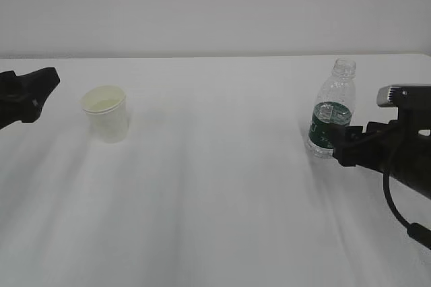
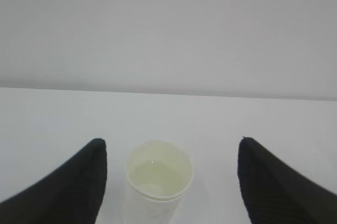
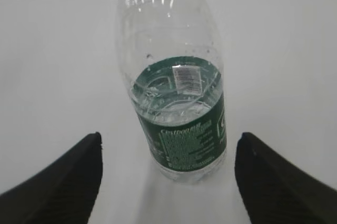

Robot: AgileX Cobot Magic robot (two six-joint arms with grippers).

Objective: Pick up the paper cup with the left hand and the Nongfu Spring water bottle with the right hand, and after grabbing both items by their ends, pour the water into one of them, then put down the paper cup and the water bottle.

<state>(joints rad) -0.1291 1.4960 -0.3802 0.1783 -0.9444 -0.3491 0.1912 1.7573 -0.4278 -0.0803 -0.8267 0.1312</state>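
The paper cup (image 1: 106,113) stands upright on the white table at the left, with a pale level line and a small glint inside it. My left gripper (image 1: 46,82) hovers to its left, open and apart from it. In the left wrist view the cup (image 2: 158,179) sits between the spread black fingers (image 2: 79,182) of that gripper (image 2: 171,142), touching neither. The capless Nongfu Spring water bottle (image 1: 331,115) stands upright at the right, with water up to about its green label. My right gripper (image 1: 340,144) is open at its lower part. The bottle (image 3: 179,113) has a gap to each finger of the gripper (image 3: 168,137).
The white table (image 1: 215,186) runs back to a pale wall. The right arm with its grey wrist box (image 1: 403,95) and a cable (image 1: 397,209) fills the right edge. The table's far edge lies just behind the cup and the bottle.
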